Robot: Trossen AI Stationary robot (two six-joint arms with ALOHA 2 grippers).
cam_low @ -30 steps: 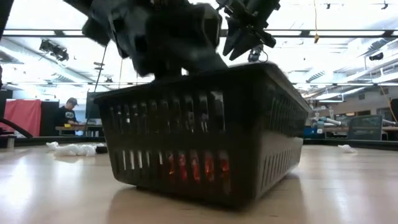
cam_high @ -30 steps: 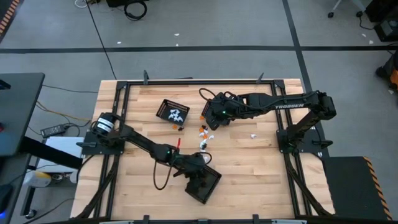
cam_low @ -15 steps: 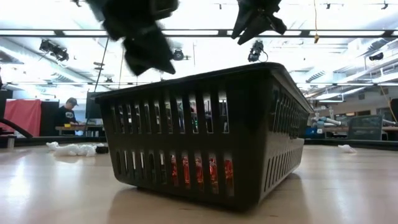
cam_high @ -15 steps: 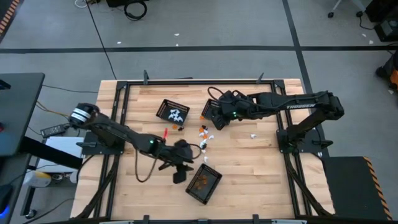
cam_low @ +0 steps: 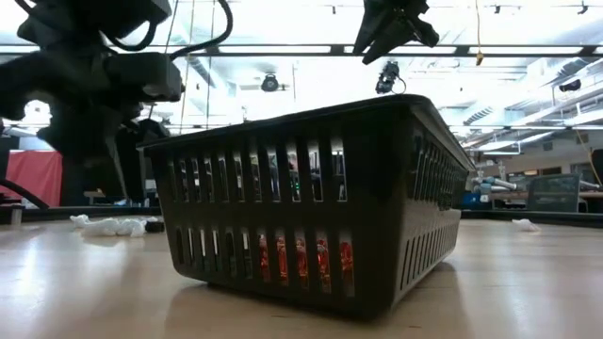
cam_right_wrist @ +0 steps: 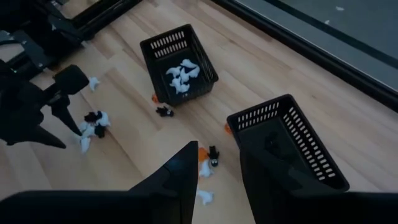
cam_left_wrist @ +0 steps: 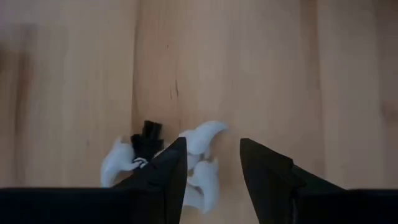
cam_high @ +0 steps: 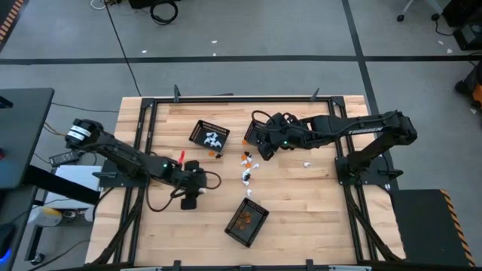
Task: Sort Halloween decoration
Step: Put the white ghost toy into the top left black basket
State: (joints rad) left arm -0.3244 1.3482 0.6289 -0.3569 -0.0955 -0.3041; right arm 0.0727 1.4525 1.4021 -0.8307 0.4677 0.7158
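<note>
Now the left hand [cam_high: 188, 202] is held open and empty just above a white-and-black clump of trinkets [cam_left_wrist: 186, 165] on the counter [cam_high: 301, 211], seemingly for a pick. The right hand [cam_high: 260, 150] hangs part open, empty, over scattered trinkets; three baskets keep colours apart.

Both arms: dark, near-black jointed links on black base frames. Left arm [cam_high: 128, 156]: silver-white cylindrical joint housing at its base end, a small green light along the link behind the pincer, a black cable looping beside it. Right arm [cam_high: 354, 128]: white lettering on the long link, a green light near the wrist, black cable loop there. Fingers [cam_left_wrist: 165, 171] dark, tapered, wedge-shaped.
</note>
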